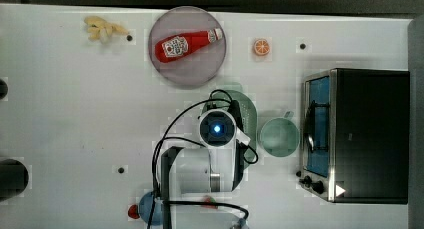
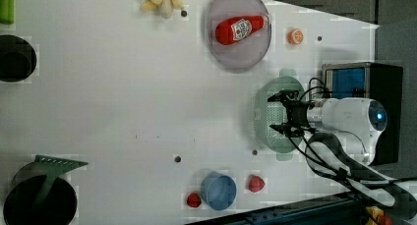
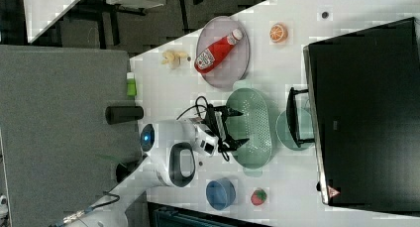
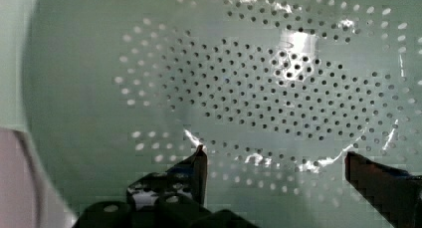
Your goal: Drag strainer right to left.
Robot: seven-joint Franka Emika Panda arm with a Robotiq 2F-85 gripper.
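White Franka arm [image 3: 171, 155] reaching out, wrist bent over, blue light glowing on its end joint. Black gripper [image 4: 273, 161] spread wide, both fingertips pointing at the perforated basin of the strainer [image 4: 249, 78], gripping nothing. In the left view, gripper [image 2: 280, 112] over the strainer's basin, fingers [image 2: 277, 96] apart.

A robot lab bench dressed up as a play kitchen

A white surface [image 1: 75, 114] with bolt holes carries toy kitchen goods: a ketchup bottle [image 1: 186, 44] on a grey plate [image 1: 170, 71], an orange slice [image 1: 261, 47], a toaster oven [image 1: 360, 134] and a mint cup [image 1: 278, 137] near the tool [image 3: 236, 126], whose cabled white arm [image 3: 173, 147] stands over grey carpet [image 3: 54, 128].
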